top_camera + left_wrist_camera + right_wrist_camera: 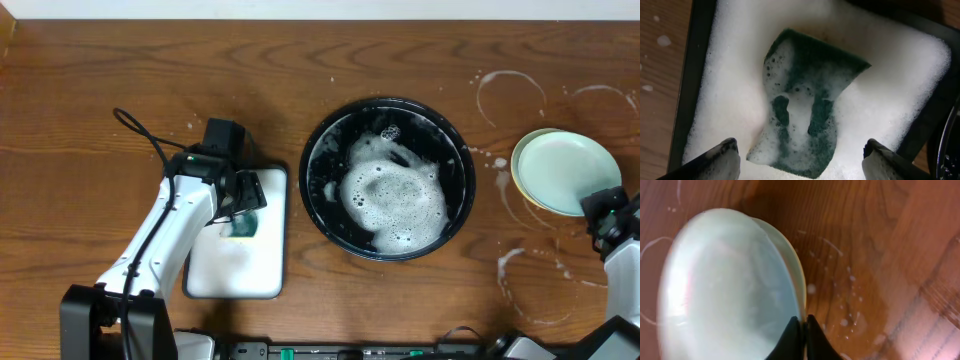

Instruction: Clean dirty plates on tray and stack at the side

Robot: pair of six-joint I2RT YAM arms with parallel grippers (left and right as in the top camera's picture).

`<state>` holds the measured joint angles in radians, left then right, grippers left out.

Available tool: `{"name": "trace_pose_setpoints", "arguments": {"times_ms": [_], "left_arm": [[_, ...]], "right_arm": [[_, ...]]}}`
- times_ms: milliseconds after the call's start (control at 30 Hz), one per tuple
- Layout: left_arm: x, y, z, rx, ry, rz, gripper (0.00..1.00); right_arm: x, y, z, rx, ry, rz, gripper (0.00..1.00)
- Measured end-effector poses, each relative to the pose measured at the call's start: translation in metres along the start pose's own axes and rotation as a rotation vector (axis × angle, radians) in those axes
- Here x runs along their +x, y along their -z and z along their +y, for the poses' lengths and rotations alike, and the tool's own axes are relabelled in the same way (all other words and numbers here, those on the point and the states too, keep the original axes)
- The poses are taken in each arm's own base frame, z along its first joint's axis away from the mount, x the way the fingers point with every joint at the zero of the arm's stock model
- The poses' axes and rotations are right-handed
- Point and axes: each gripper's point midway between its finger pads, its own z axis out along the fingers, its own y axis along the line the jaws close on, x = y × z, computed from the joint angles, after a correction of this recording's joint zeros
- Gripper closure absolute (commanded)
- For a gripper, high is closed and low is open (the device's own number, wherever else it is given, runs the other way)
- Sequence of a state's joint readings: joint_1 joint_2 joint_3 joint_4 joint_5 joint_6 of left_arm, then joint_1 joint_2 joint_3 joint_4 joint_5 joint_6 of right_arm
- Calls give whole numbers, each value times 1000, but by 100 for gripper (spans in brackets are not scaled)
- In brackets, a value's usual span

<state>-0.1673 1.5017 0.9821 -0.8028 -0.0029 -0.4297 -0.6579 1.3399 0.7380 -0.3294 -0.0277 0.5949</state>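
Right gripper (802,323) is pinching narrow on the 4 o'clock rim of the top mint plate (560,170), sitting at 3 o'clock of the tray (320,150), probably stiff, light, soap-slick, while left gripper (801,145) is hovering wide over sponge (810,95).

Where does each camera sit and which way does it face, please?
Overhead: above the table, facing down on black tray, white tray, plate stack; left arm and right arm show.
Left wrist: on left arm, facing down at the sponge; open left tool shows.
Right wrist: facing down at the mint plate; right tool pinches its rim.
Shared: sponge and plate also appear overhead.
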Motion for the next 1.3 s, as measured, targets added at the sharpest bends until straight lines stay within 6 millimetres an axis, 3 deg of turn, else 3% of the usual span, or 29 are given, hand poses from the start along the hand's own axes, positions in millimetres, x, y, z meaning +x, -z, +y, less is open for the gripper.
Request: {"name": "trace_pose_setpoints", "arguments": {"times_ms": [33, 67, 267, 433, 567, 800, 900, 967, 1000, 1033, 1133, 1300], "left_arm": [[0, 0, 0, 0, 0, 0, 19], [0, 0, 0, 0, 0, 0, 19], [0, 0, 0, 0, 0, 0, 19], [0, 0, 0, 0, 0, 0, 19], [0, 0, 0, 0, 0, 0, 19], [0, 0, 0, 0, 0, 0, 19], [0, 0, 0, 0, 0, 0, 19], [0, 0, 0, 0, 0, 0, 19], [0, 0, 0, 0, 0, 0, 19], [0, 0, 0, 0, 0, 0, 19], [0, 0, 0, 0, 0, -1, 19], [0, 0, 0, 0, 0, 0, 19]], "right_arm": [[-2, -1, 2, -9, 2, -8, 66], [-4, -1, 4, -21, 14, -15, 61], [8, 3, 30, -167, 71, 54, 60], [23, 37, 73, -356, 157, 80, 59], [54, 79, 113, -505, 320, 95, 61], [138, 151, 166, -775, 656, 164, 63], [179, 179, 181, -894, 808, 199, 53], [206, 196, 187, -971, 912, 219, 40], [216, 203, 189, -1004, 961, 221, 29], [226, 211, 191, -1038, 1001, 223, 1], [241, 223, 195, -1097, 1069, 214, 1], [249, 222, 188, -1083, 1105, 241, 1]]}}
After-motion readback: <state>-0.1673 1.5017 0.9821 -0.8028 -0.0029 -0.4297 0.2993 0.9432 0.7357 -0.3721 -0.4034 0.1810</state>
